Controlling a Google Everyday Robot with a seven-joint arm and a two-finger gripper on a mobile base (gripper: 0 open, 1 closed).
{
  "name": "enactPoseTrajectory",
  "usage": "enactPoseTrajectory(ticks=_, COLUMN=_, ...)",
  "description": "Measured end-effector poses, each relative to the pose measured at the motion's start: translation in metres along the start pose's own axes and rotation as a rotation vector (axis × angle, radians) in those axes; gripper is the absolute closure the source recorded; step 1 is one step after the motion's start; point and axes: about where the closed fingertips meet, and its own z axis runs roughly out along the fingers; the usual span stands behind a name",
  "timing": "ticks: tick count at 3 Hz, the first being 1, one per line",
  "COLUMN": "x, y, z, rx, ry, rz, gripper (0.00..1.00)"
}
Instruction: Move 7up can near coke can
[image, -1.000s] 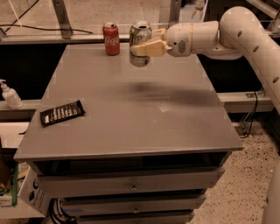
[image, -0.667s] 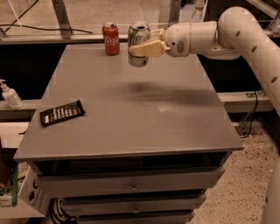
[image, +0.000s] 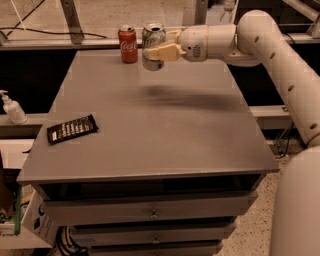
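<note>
The 7up can (image: 151, 35), silver-white with a shiny top, is held upright in my gripper (image: 161, 46) above the far part of the grey table (image: 150, 125). The gripper's fingers (image: 162, 52) are shut around the can's middle. The coke can (image: 128, 44), red with white script, stands on the table near the far edge, just left of the held can, with a small gap between them. My white arm (image: 260, 45) reaches in from the right.
A black flat packet (image: 72, 129) lies near the table's left edge. A white pump bottle (image: 12, 108) stands on a ledge left of the table. Drawers (image: 150, 210) sit under the tabletop. A rail runs behind the far edge.
My gripper has carried the 7up can a little to the left, closer to the coke can. The coke can and the black packet have not moved.
</note>
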Motion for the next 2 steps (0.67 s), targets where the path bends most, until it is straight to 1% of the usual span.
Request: enactPoseTrajectory(ticks=2, x=0.006, y=-0.067, z=0.051, rx=0.034, ry=-0.001, rz=-0.045, gripper=1.00)
